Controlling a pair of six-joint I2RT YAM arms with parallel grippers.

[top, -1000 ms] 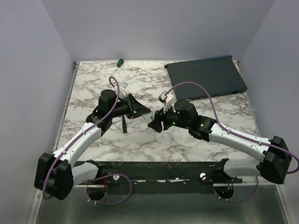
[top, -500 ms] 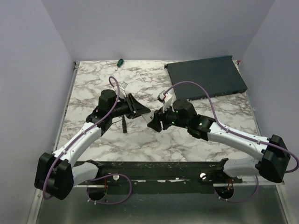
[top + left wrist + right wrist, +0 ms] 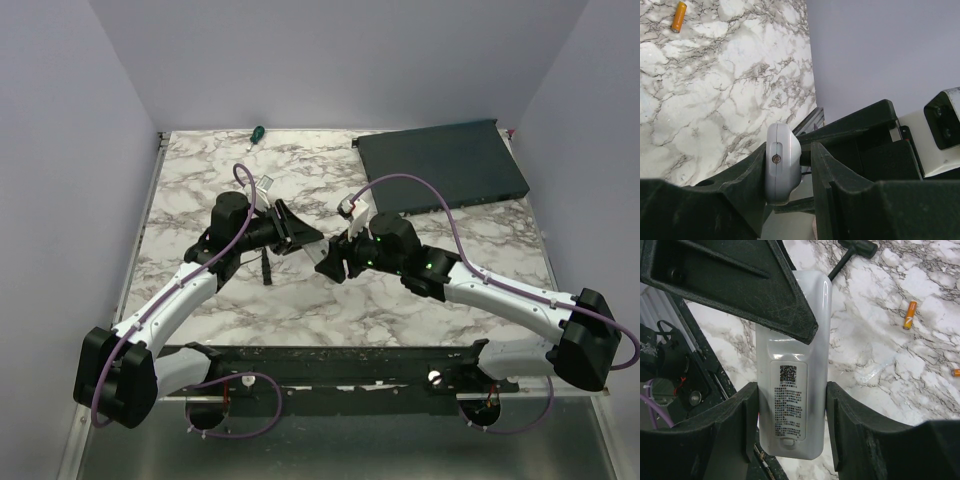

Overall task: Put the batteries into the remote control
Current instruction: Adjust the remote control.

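Right end effector (image 3: 791, 395) clamps the QR-labelled remote control (image 3: 812, 315); grip of left end effector (image 3: 789, 150) unclear.

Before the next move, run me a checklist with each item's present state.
1. Right end effector holding the remote control: ok, clamped from both sides.
2. Left end effector gripping it too: not ok, a gap shows on one side.
3. Label side of the remote exposed: ok.
4. Battery compartment open: not ok, the back looks closed.
5. Battery available: ok, it lies loose on the table, apart from both arms.
6. Polarity marks readable: cannot tell.
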